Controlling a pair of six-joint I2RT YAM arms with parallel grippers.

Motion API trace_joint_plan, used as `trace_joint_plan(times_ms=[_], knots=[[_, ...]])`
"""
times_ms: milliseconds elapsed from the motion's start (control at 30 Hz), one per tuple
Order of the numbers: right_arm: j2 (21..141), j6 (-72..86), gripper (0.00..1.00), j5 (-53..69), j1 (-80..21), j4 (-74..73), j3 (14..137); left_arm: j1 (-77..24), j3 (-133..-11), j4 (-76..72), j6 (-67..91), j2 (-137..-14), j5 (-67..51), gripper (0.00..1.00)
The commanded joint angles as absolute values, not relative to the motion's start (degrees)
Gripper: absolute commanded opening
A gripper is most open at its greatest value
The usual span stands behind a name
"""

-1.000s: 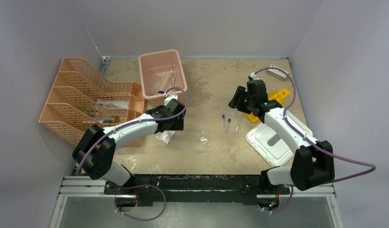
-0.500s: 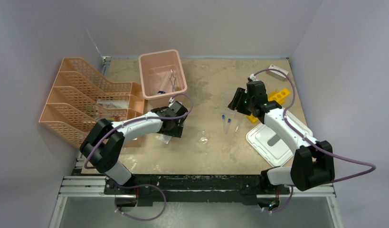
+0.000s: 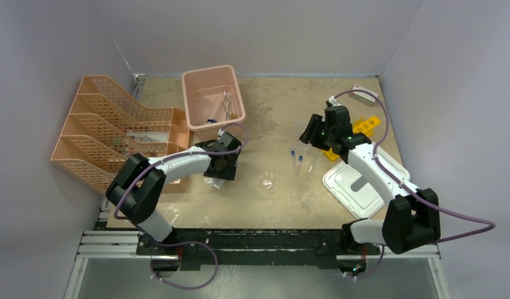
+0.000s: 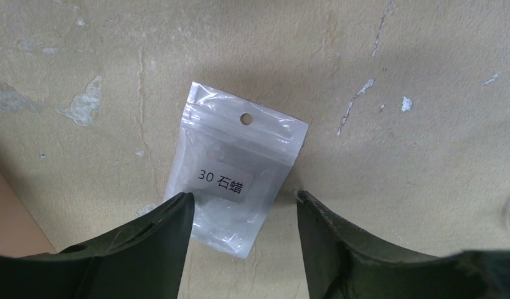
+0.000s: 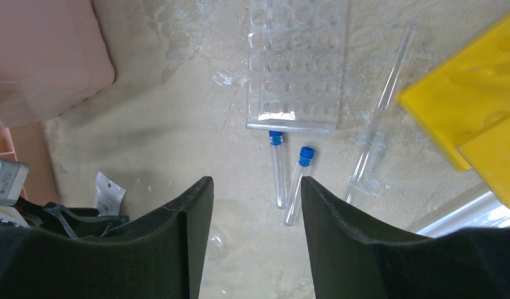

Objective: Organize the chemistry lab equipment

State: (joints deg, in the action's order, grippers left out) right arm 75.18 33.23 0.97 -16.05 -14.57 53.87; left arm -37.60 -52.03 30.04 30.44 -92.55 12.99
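Observation:
A small clear zip bag with a white label (image 4: 230, 180) lies flat on the table; it also shows in the top view (image 3: 215, 182). My left gripper (image 4: 243, 202) is open just above it, fingers either side of its lower half, not touching. My right gripper (image 5: 255, 187) is open and empty, high above two blue-capped clear tubes (image 5: 289, 180) that lie side by side. A clear rack (image 5: 296, 62) lies flat beyond them, a clear pipette (image 5: 380, 131) to its right, a yellow holed rack (image 5: 470, 106) further right. A tiny glass beaker (image 3: 267, 181) stands mid-table.
A pink bin (image 3: 213, 96) at the back holds metal tongs (image 3: 227, 104) and a blue-ended item. Orange mesh trays (image 3: 109, 134) stand at the left. A white lid (image 3: 358, 187) lies at the right. A small box (image 3: 364, 94) sits at the back right corner.
My left gripper has moved toward the front and down over the zip bag. My right gripper has shifted only slightly.

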Motion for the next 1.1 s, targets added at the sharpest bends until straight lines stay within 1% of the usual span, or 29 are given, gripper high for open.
trace_joint_plan(times_ms=[0,67,133,233,500,533,900,1000,1067], knots=[[73.2,32.5,0.56,0.3,-15.8,-14.8,53.3,-37.0,-49.9,28.7,31.6,-93.8,11.9,0.56],[73.3,32.6,0.56,0.3,-15.8,-14.8,53.4,-37.0,-49.6,28.5,32.2,-93.7,12.5,0.46],[73.2,32.6,0.56,0.2,-15.8,-14.8,53.4,-37.0,-49.4,28.6,32.5,-93.7,13.3,0.38],[73.3,32.6,0.56,0.2,-15.8,-14.8,53.5,-37.0,-49.4,28.9,32.4,-94.1,13.9,0.29],[73.4,32.6,0.56,0.2,-15.8,-14.9,53.6,-37.0,-52.2,31.2,31.7,-93.0,14.7,0.01],[73.4,32.5,0.56,0.2,-15.8,-14.9,53.6,-37.0,-53.0,31.8,31.5,-92.2,14.7,0.00],[73.4,32.5,0.56,0.2,-15.7,-14.8,54.1,-37.0,-63.3,36.4,26.1,-81.2,14.2,0.00],[73.3,32.3,0.56,-0.9,-15.8,-14.8,54.3,-36.0,-69.5,36.7,26.2,-78.7,14.7,0.00],[73.2,32.3,0.56,-1.5,-15.7,-15.0,54.5,-33.3,-74.7,37.0,26.4,-78.7,13.8,0.00]])
